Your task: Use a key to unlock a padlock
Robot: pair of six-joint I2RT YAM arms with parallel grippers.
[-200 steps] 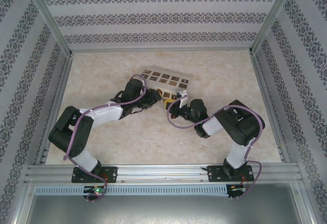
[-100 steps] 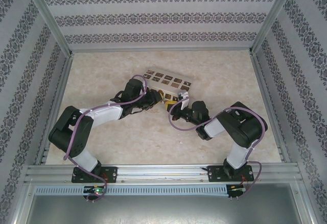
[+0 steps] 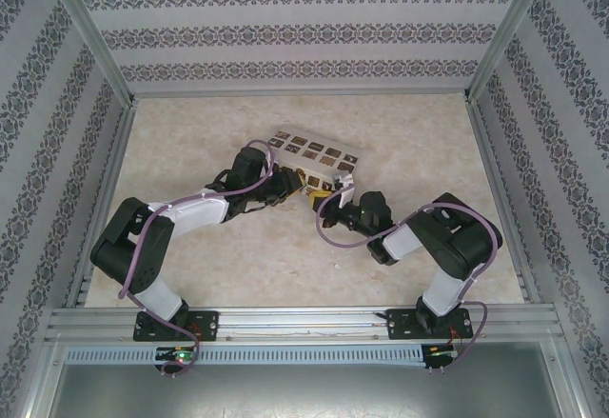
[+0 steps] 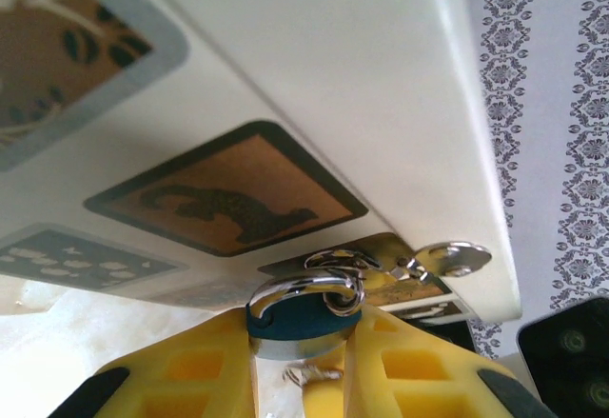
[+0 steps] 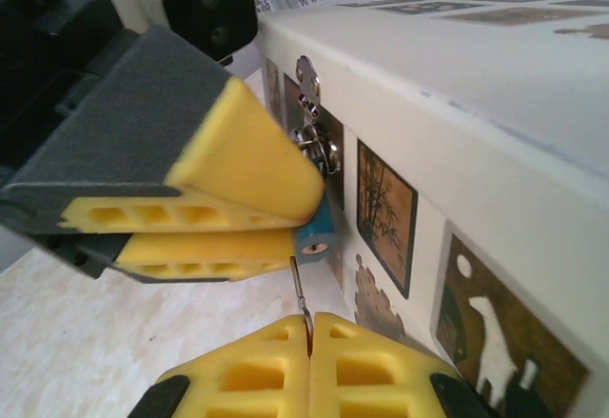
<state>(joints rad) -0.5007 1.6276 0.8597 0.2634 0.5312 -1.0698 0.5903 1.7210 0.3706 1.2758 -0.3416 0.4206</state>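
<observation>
The padlock point(image 4: 304, 325) has a blue body and a silvery shackle hooked through the hasp point(image 4: 447, 258) on the cream box point(image 4: 362, 75). My left gripper point(image 4: 300, 347) is shut on the padlock's body, one yellow finger on each side. In the right wrist view the padlock point(image 5: 317, 231) shows its keyhole face below the left fingers point(image 5: 238, 175). My right gripper point(image 5: 309, 330) is shut on the key point(image 5: 300, 289), a thin dark blade pointing up. Its tip sits just left of and below the keyhole, outside it. From above, both grippers point(image 3: 293, 186) point(image 3: 325, 209) meet at the box's near side.
The cream box point(image 3: 314, 154) with dark patterned squares lies at the middle of the marble-look table point(image 3: 400, 132). Patterned walls and a metal frame point(image 3: 495, 180) close in the back and both sides. Purple cables loop over both arms.
My right wrist has shifted a little to the right and nearer, bringing the key in under the padlock. The box has edged slightly right. The left arm has held still.
</observation>
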